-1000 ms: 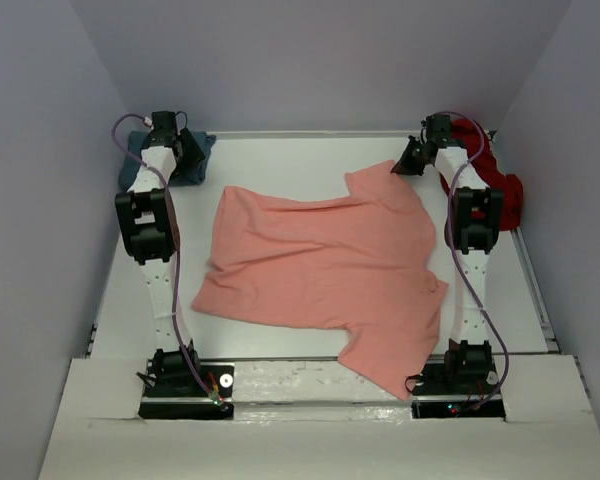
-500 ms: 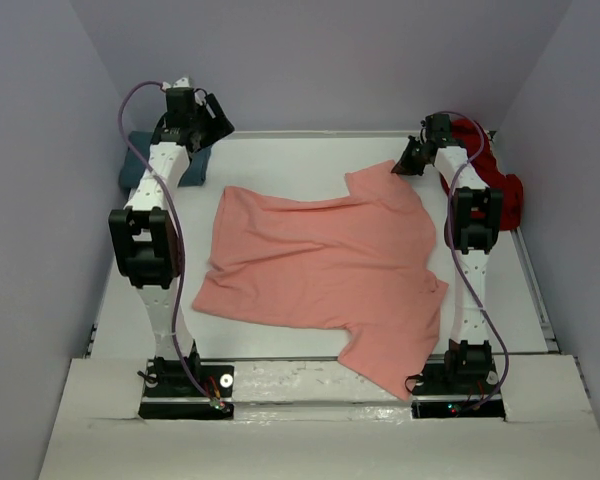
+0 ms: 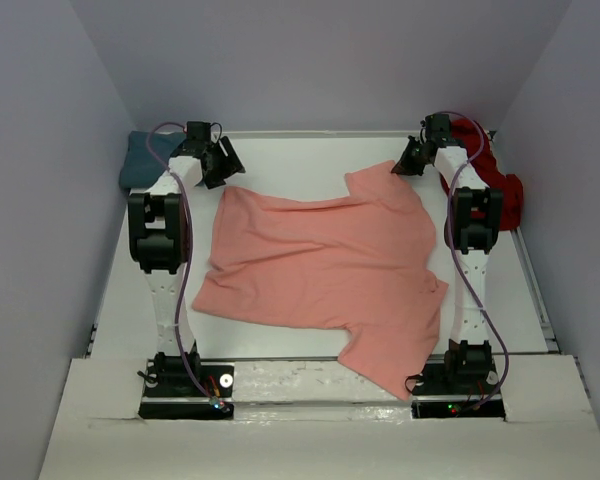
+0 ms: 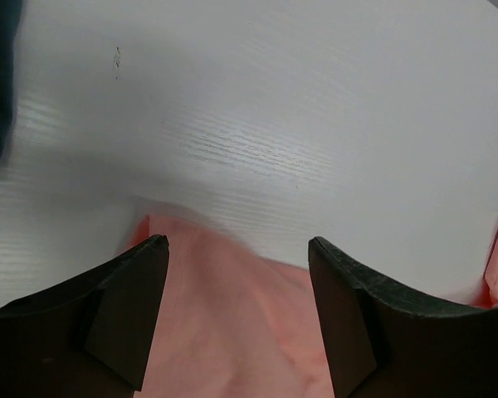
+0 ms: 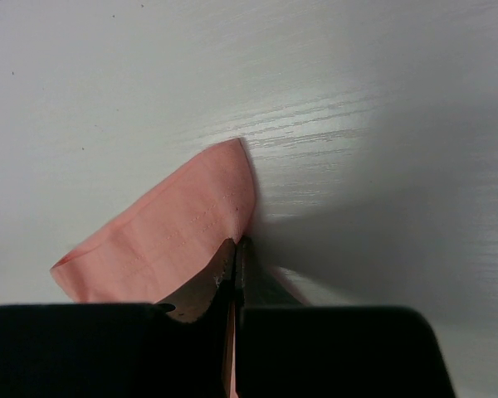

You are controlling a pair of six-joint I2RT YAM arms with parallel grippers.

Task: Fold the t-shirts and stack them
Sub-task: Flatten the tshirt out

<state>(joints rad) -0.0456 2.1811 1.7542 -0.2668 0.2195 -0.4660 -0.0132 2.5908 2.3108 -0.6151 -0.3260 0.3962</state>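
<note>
- Near edge: one corner of the salmon-pink t-shirt [image 3: 325, 275] laps over the front rim of the table [image 3: 310, 160], just beside the right arm's base. The bare front strip runs left from there to the left arm's base.
- Mid table: the salmon-pink t-shirt lies spread nearly flat, a soft matte cotton with shallow wrinkles and wavy edges. A bare white strip lies between its left edge and the left arm. On the right the fabric runs close against the right arm, leaving little room.
- Far left: the left gripper [image 3: 220, 160] hangs over the shirt's far-left corner, jaws spread wide and holding nothing. Contact with the cloth cannot be judged.
- Far right: the right gripper [image 3: 408, 160] is clamped on the tip of the far-right sleeve, and the pinched fabric folds to a point on the faintly grained tabletop.
- Far strip: bare table runs between the two grippers.
- Far corners: the teal t-shirt [image 3: 140, 160] lies folded at far left, and the dark red t-shirt [image 3: 495, 175] lies heaped at the far right edge.
</note>
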